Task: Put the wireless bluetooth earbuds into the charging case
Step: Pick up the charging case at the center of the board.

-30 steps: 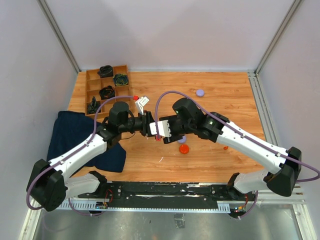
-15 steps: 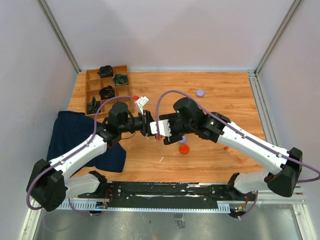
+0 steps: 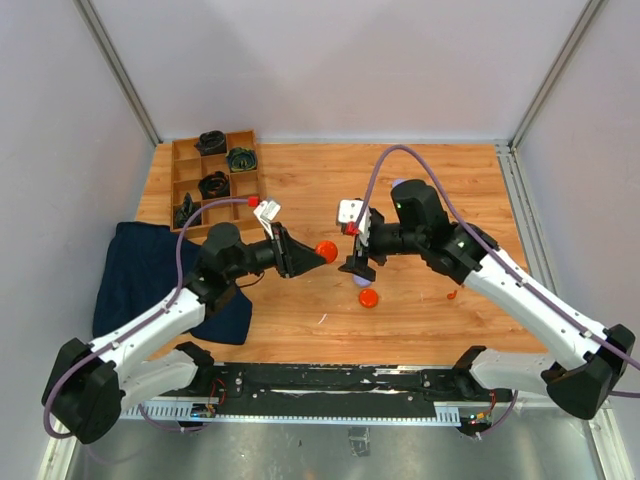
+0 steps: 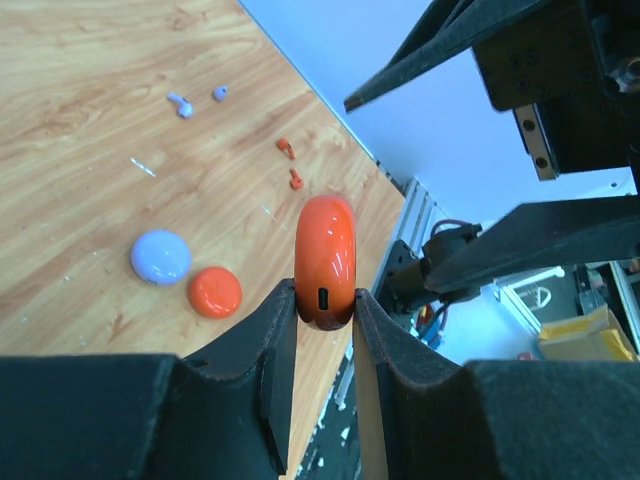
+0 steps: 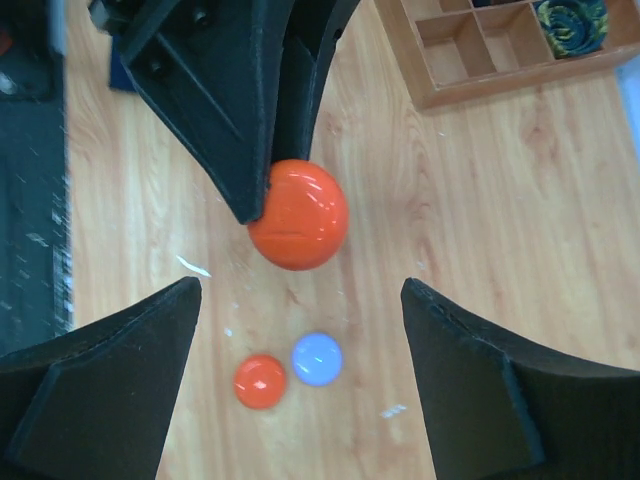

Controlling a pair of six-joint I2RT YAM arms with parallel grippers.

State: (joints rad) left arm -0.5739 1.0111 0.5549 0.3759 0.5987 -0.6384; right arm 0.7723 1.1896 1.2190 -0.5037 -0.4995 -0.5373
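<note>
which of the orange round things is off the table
The orange case held edge-on in the left pincer; the other orange disc lies flat on the table beside a lavender disc.

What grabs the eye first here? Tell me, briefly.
The glossy orange-red charging case, pinched edge-on in the left gripper above the middle of the table. The right gripper faces it, open and empty, over a lavender disc and an orange-red disc lying side by side.

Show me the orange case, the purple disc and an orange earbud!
orange case [image 4: 324, 250]: left wrist view, its rim's middle.
purple disc [image 4: 160, 257]: left wrist view, centre of top.
orange earbud [image 4: 287, 148]: left wrist view, its body.
</note>
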